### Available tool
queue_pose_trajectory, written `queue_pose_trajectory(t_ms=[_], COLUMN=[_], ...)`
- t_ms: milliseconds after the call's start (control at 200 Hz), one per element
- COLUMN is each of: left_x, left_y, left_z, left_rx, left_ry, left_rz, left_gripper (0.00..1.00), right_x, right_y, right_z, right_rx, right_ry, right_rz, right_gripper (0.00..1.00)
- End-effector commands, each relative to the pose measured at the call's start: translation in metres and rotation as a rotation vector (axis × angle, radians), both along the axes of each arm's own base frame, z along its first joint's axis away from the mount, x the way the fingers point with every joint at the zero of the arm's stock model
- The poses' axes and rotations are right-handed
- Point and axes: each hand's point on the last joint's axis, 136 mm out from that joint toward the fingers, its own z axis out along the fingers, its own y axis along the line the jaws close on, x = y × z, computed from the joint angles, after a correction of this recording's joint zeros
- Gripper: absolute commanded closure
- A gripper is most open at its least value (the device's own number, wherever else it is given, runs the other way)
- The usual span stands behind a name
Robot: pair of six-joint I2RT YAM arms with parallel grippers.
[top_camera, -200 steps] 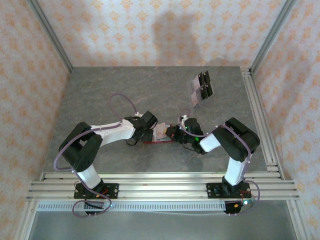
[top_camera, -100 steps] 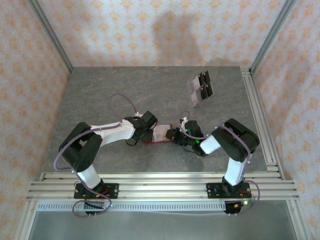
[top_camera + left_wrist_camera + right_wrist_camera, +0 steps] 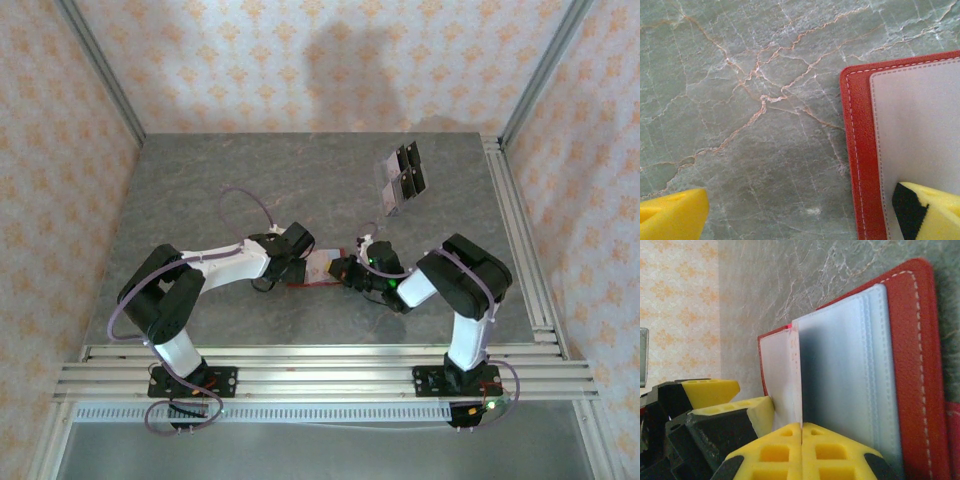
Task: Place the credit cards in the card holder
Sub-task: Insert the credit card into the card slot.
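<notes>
The red card holder (image 3: 318, 270) lies open on the table between my two grippers. My left gripper (image 3: 297, 262) stands open at its left edge. In the left wrist view one yellow fingertip (image 3: 935, 212) rests on the holder's grey lining (image 3: 915, 130), the other on bare table. My right gripper (image 3: 801, 440) is shut on a thin clear inner sleeve (image 3: 796, 370) of the card holder (image 3: 920, 365) and holds that leaf upright. The credit cards (image 3: 402, 178) lie in a small grey cluster at the back right, away from both grippers.
The table is grey marble-patterned stone (image 3: 200, 190). Aluminium rails run along its right edge (image 3: 520, 240) and near edge (image 3: 320, 370). Patterned walls enclose the back and sides. The left gripper's fingers (image 3: 757, 410) sit close beside the right gripper.
The right gripper has crept slightly left toward the left gripper, and the light inner flap of the card holder shows less from above. The left arm holds still.
</notes>
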Motion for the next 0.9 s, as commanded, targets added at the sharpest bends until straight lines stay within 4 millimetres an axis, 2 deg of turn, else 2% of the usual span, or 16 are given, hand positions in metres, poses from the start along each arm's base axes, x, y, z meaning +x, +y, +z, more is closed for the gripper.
queue_pose_trajectory(t_ms=[0, 205, 771, 896], left_x=[-0.013, -0.013, -0.011, -0.012], left_y=[0.008, 0.007, 0.006, 0.006], left_z=[-0.005, -0.005, -0.003, -0.002], left_rx=[0.028, 0.026, 0.021, 0.019], left_ry=[0.034, 0.034, 0.029, 0.029], left_rz=[-0.004, -0.004, -0.003, -0.004], left_gripper=[0.04, 0.04, 0.04, 0.04], right_x=[0.003, 0.005, -0.013, -0.011], right_y=[0.006, 0.009, 0.008, 0.008], right_z=[-0.002, -0.002, -0.008, -0.006], right_rx=[0.015, 0.024, 0.026, 0.019], right_ry=[-0.002, 0.005, 0.044, 0.042], right_rz=[-0.001, 0.001, 0.018, 0.015], right_gripper=[1.0, 1.0, 1.0, 0.87])
